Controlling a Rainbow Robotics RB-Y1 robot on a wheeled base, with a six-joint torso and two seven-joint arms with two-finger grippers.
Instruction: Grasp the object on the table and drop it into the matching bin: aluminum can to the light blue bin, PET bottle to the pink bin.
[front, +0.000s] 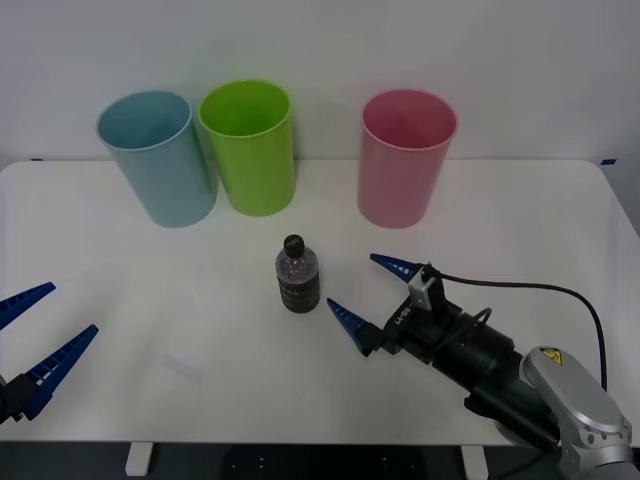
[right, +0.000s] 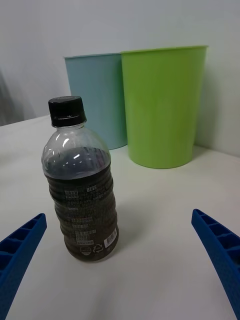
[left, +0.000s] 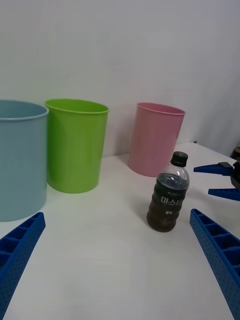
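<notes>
On the table (front: 180, 300), from the front camera, the PET bottle (front: 298, 279) stands upright roughly mid-table, well in front of the bins, black cap up, so its long axis is vertical. The right gripper (front: 364, 296) sits just to the bottle's right, low near the tabletop, jaws spread wide and the gap facing the bottle, not touching it yet. The left gripper (front: 38, 335) is way off at the left edge, also spread, basically parked. So the right arm is clearly the nearer one. The pink bin (front: 406, 158) is behind the bottle on the robot's right, the light blue bin (front: 160, 157) far back left with a lime green bin (front: 250, 147) next to it.

In the right wrist view, the bottle (right: 82, 187) is close and standing straight, sitting more toward one finger than centred between the two open blue fingers (right: 20, 250). I'd guess it wants a small sideways shift before closing.

In the left wrist view, the bottle (left: 169, 197) is farther off, apart from that arm's spread fingers (left: 215, 245), with the right gripper's tips (left: 218, 180) showing just beyond it and the pink bin (left: 155, 139) behind.
</notes>
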